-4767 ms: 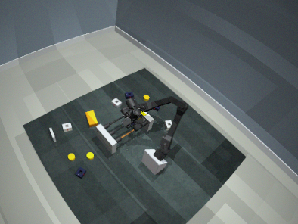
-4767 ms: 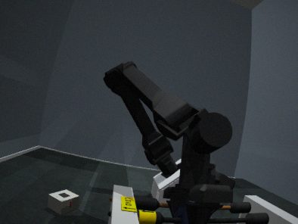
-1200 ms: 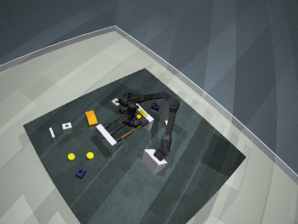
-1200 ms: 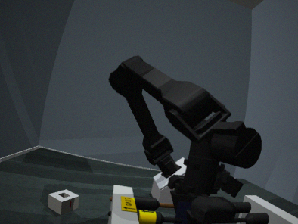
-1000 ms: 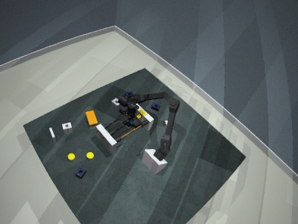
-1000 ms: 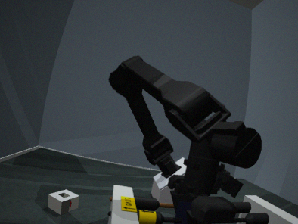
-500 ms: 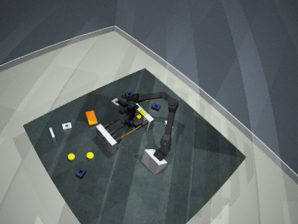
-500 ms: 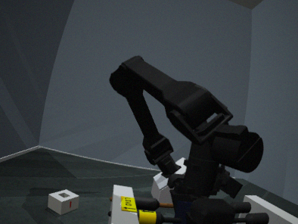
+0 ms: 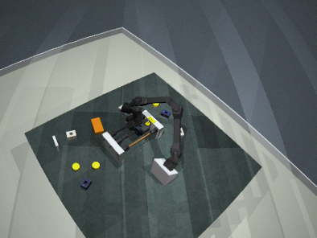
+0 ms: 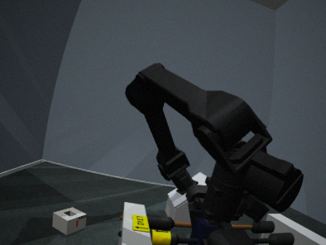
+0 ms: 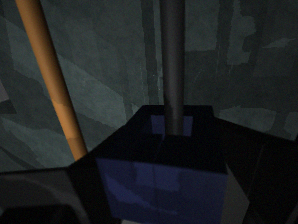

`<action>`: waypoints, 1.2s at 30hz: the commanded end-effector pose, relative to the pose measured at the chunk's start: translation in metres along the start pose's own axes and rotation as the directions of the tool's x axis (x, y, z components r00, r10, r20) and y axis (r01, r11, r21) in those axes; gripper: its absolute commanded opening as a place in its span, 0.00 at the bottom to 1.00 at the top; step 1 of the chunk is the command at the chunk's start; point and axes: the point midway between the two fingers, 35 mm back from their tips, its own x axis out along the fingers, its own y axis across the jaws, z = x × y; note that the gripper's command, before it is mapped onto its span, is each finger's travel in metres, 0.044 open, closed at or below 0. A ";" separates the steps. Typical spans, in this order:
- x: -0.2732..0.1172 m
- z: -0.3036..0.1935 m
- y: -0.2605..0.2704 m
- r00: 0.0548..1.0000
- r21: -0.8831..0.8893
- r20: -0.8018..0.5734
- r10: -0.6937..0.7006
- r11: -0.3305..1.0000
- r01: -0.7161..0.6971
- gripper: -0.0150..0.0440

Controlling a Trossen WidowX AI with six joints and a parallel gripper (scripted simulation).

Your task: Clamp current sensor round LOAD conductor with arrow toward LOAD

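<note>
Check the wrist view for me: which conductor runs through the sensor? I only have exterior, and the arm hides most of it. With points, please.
Observer: The black conductor point(image 9: 125, 137) point(image 10: 188, 240) point(image 11: 174, 60) runs into the dark blue sensor's point(image 10: 200, 232) point(image 11: 162, 187) opening. The orange conductor point(image 9: 140, 140) point(image 10: 182, 224) point(image 11: 55, 85) is outside, to its left in the wrist view.

Operator: Anything lying loose past the fixture, outside my frame?

Observer: Top view shows two yellow discs, side by side point(image 9: 76, 166) point(image 9: 96, 165).

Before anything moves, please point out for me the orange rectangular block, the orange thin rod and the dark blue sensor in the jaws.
Orange rectangular block point(image 9: 96, 125): top view, upper face.
Orange thin rod point(image 9: 139, 140) point(image 10: 242, 226) point(image 11: 50, 75): all views, bare shaft.
Dark blue sensor point(image 11: 162, 192): wrist view, near face.
</note>
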 end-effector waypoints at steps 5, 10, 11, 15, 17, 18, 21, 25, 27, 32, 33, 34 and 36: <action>-0.002 0.000 -0.003 0.997 0.009 0.007 0.076 0.997 -0.076 0.25; -0.002 0.000 -0.004 0.992 0.009 0.007 0.129 0.992 -0.129 0.25; -0.002 0.000 -0.004 0.992 0.009 0.007 0.129 0.992 -0.129 0.25; -0.002 0.000 -0.004 0.992 0.009 0.007 0.129 0.992 -0.129 0.25; -0.001 0.000 -0.004 0.992 0.009 0.007 0.129 0.992 -0.129 0.25; 0.000 0.000 -0.004 0.992 0.008 0.006 0.129 0.992 -0.129 0.25; 0.003 0.000 -0.004 0.992 0.007 0.005 0.128 0.992 -0.128 0.25; 0.010 0.000 -0.005 0.992 0.003 0.003 0.127 0.992 -0.127 0.25; 0.013 0.000 -0.005 0.992 0.002 0.001 0.126 0.992 -0.126 0.25; 0.016 0.000 -0.006 0.992 0.001 0.000 0.126 0.992 -0.126 0.25; 0.016 0.000 -0.006 0.992 0.001 0.000 0.126 0.992 -0.126 0.25; 0.016 0.000 -0.006 0.992 0.001 0.000 0.126 0.992 -0.126 0.25; 0.016 0.000 -0.006 0.992 0.001 0.000 0.126 0.992 -0.126 0.25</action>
